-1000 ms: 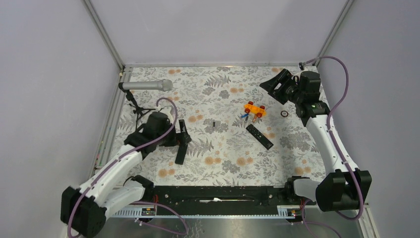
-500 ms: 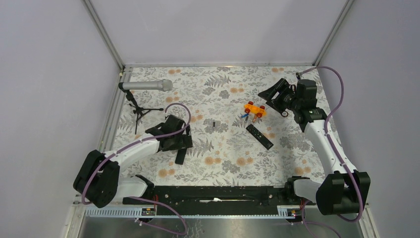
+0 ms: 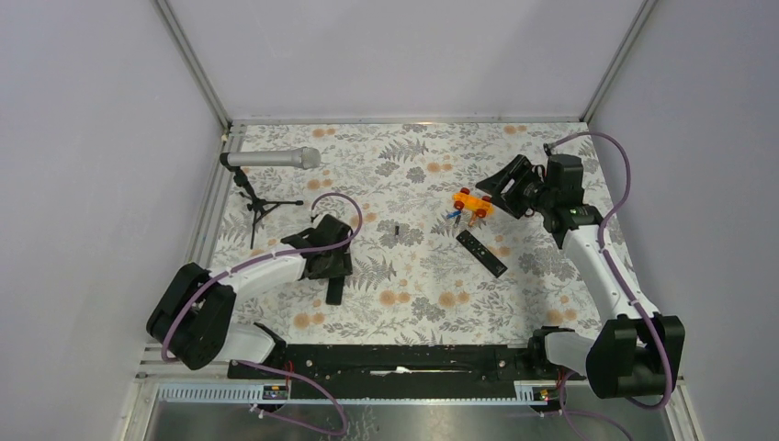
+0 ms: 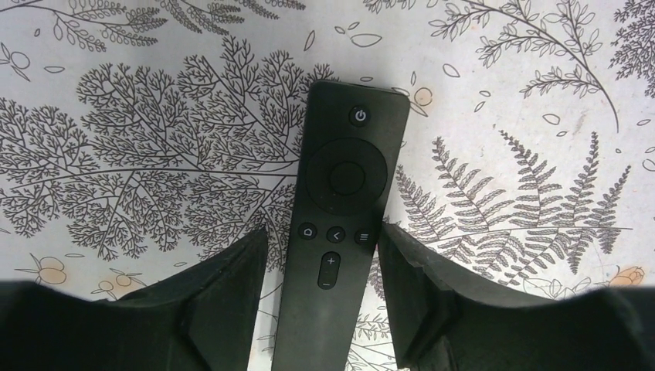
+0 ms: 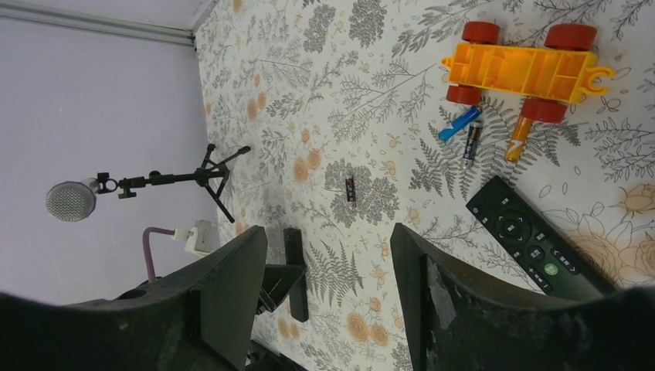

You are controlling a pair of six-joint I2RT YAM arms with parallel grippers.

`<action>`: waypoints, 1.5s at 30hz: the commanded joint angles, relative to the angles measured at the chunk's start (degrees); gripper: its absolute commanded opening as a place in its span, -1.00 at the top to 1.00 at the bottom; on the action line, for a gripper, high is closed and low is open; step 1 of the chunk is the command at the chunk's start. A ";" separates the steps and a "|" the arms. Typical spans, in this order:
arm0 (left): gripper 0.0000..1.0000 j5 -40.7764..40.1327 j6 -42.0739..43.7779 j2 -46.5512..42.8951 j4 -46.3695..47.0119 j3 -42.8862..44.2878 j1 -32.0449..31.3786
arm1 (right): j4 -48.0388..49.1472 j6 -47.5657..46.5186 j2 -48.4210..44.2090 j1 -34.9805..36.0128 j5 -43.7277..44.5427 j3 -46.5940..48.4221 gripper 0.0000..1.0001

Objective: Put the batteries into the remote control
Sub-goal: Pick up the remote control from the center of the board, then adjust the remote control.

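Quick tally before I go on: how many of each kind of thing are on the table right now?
Black remotes: 2
Batteries: 3
Orange toy block: 1
Microphone on stand: 1
Small dark piece, kind unclear: 1
Small dark ring: 1
Total: 9

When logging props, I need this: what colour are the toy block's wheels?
Red wheels, clearest in right wrist view.
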 commanded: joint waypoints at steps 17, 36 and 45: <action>0.18 6.30 -5.97 -4.56 -0.74 8.90 -3.44 | 7.66 -5.16 -0.17 13.96 -7.73 -4.26 -0.43; 0.22 34.88 -27.39 -14.94 25.33 13.40 1.03 | 52.61 13.07 0.50 32.74 -14.21 -16.03 -0.80; 0.29 42.18 -36.23 -14.93 39.45 11.64 3.45 | 56.05 17.70 4.64 32.92 -16.52 -12.11 -0.74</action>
